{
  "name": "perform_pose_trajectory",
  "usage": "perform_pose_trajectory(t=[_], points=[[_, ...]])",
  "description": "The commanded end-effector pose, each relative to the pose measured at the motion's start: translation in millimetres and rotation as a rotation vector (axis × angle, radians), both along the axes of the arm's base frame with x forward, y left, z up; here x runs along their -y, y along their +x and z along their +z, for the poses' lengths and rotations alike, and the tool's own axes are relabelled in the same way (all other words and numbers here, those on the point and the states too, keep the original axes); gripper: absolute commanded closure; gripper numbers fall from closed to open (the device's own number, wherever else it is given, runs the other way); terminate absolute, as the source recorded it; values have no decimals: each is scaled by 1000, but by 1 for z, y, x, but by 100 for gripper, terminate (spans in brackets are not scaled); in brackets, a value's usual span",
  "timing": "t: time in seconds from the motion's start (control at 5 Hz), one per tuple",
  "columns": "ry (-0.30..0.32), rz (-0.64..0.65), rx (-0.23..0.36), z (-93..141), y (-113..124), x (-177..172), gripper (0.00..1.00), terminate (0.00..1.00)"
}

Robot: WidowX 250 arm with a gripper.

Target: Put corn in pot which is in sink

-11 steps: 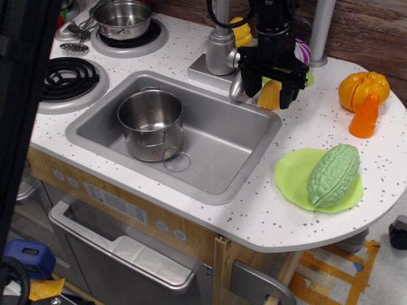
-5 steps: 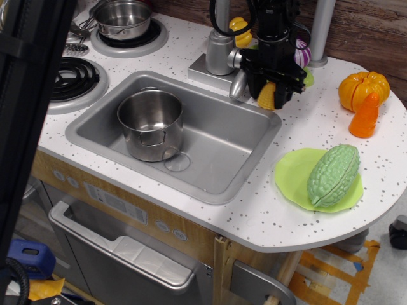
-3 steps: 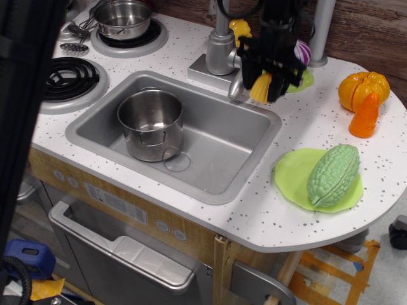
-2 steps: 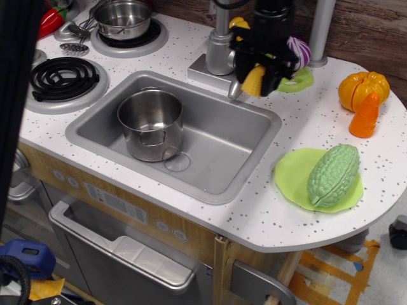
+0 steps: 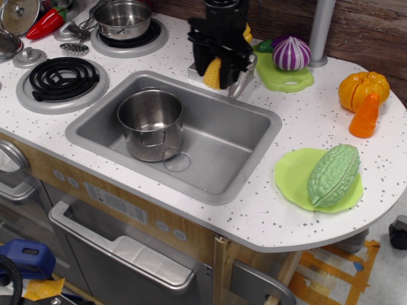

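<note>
My black gripper (image 5: 216, 71) is shut on the yellow corn (image 5: 212, 72) and holds it in the air over the sink's back rim, in front of the faucet. The shiny steel pot (image 5: 151, 123) stands upright and empty in the left half of the grey sink (image 5: 219, 149). The gripper is to the upper right of the pot, apart from it.
A shallower steel pan (image 5: 123, 18) sits on the back burner. A black coil burner (image 5: 58, 78) lies left of the sink. A purple onion (image 5: 291, 53) sits on a green board. An orange pumpkin (image 5: 362, 88), a carrot piece (image 5: 365, 116) and a green gourd (image 5: 333, 175) on a plate are at the right.
The gripper closed on the corn on the counter right of the faucet, lifted it, and carried it left to above the sink's back rim. The pot has not moved.
</note>
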State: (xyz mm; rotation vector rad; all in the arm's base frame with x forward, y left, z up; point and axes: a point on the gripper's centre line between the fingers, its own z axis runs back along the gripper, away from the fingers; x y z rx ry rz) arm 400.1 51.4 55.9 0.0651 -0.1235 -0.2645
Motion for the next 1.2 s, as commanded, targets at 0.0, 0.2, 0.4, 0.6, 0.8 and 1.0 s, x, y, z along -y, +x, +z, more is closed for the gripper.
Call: perform_pose_trajectory(t=[0.0,0.2,0.4,0.6,0.8,1.0], points=[[20,-1,104,33,-14,-35,100,0],[31,-3,107,28,-25,-54,100,0],[48,-21,111,24,-37,-75,100,0],[96,-49,124,20,-46,-88,0,0],[99,-127,148,14,-48,-100,0,0],[99,-127,148,14,-48,-100,0,0]])
